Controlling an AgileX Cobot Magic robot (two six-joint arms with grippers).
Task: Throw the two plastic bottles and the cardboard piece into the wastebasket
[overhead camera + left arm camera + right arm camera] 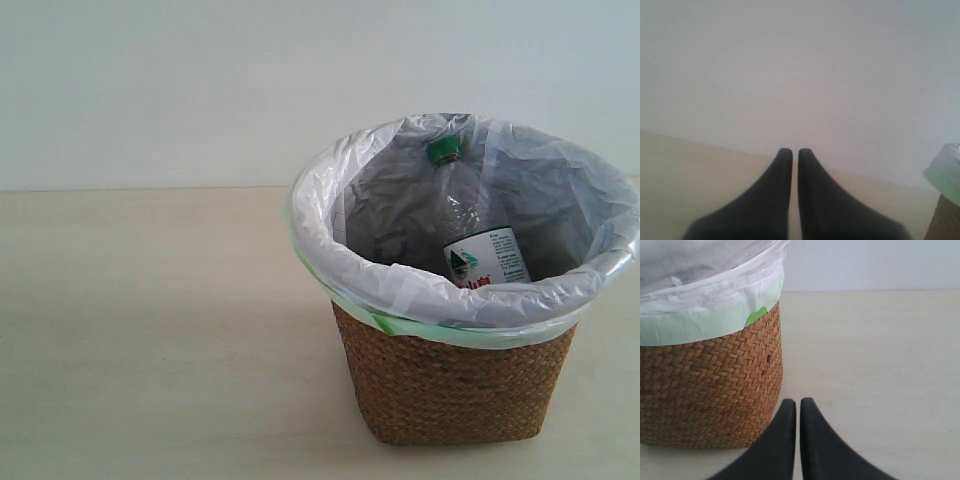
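In the exterior view a pale table (150, 330) runs from the left under a white wall (150, 80). On the right of it stands the wastebasket (450, 380), brown and woven, with a white bag (320, 215) folded over its rim and a green edge showing below the fold. Only this view looks inside. There a clear bottle (470, 225) stands nearly upright against the far side of the bag, its green cap (445, 150) level with the rim and its white-green label (487, 258) partly hidden behind the near rim. The bottom of the basket is hidden, so what else lies in it cannot be told.

The grippers show only in the wrist views. The left gripper (795, 152) has its two dark fingers (780, 190) drawn together, a thin slit between them and nothing held. It points at the wall above the table, and a blurred corner of the basket and bag edge shows at the side of the picture.

The right gripper (798, 402) also has its fingers together on nothing. It sits well above the table, just beside the basket's woven wall. This view shows the weave and the bag's green edge (756, 316) close up, but not the inside.
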